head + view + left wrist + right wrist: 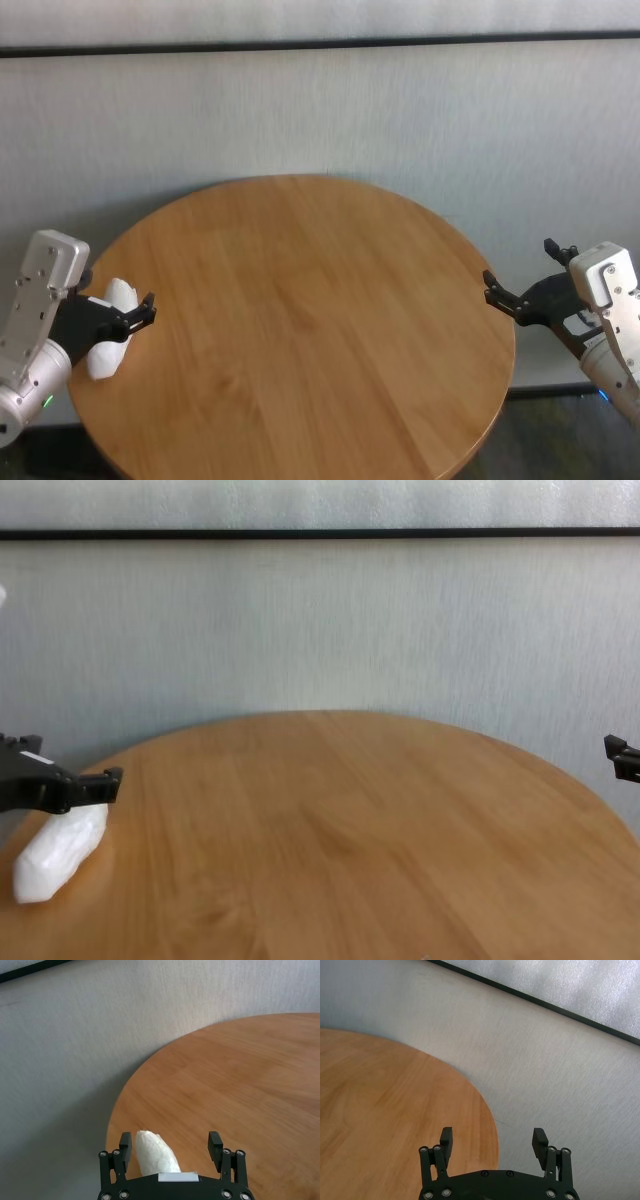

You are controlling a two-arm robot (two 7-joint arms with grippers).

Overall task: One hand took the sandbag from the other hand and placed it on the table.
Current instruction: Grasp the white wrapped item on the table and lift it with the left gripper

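Observation:
The white lumpy sandbag (pixel 108 345) lies on the round wooden table (pixel 300 300) at its left edge. It also shows in the chest view (pixel 60 850). My left gripper (pixel 120 302), with a green ring light, is open and low over the bag. In the left wrist view the sandbag (pixel 155 1156) lies between the spread fingers of the left gripper (pixel 171 1139), close to one finger (pixel 125 1142). My right gripper (pixel 520 265), with a blue light, is open and empty just off the table's right edge. It also shows in the right wrist view (pixel 492 1136).
A pale textured wall (pixel 320 110) with a dark horizontal strip stands behind the table. The table's wooden top (pixel 350 830) stretches between the two grippers. The right gripper's tip (pixel 620 755) shows at the chest view's right edge.

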